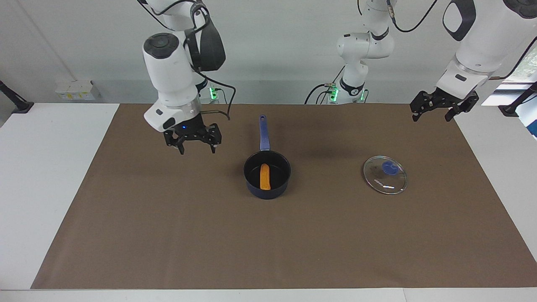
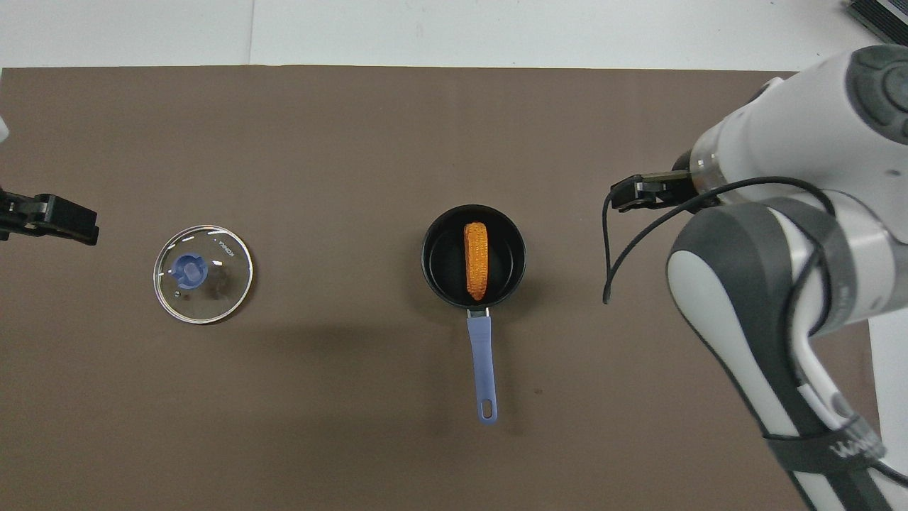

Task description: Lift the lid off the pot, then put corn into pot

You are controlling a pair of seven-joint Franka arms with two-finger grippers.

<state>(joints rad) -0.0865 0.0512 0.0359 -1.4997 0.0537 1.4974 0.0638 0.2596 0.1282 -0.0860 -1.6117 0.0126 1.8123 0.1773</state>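
The dark navy pot stands on the middle of the brown mat, its long handle pointing toward the robots. The orange-yellow corn lies inside the pot, also seen in the overhead view. The clear glass lid with its blue knob lies flat on the mat toward the left arm's end, apart from the pot; it shows in the overhead view too. My right gripper is open and empty above the mat, beside the pot. My left gripper is open and empty, raised above the mat's edge near the lid.
The brown mat covers most of the white table. The left arm's white base stands at the robots' edge of the table. Cables hang from the right arm.
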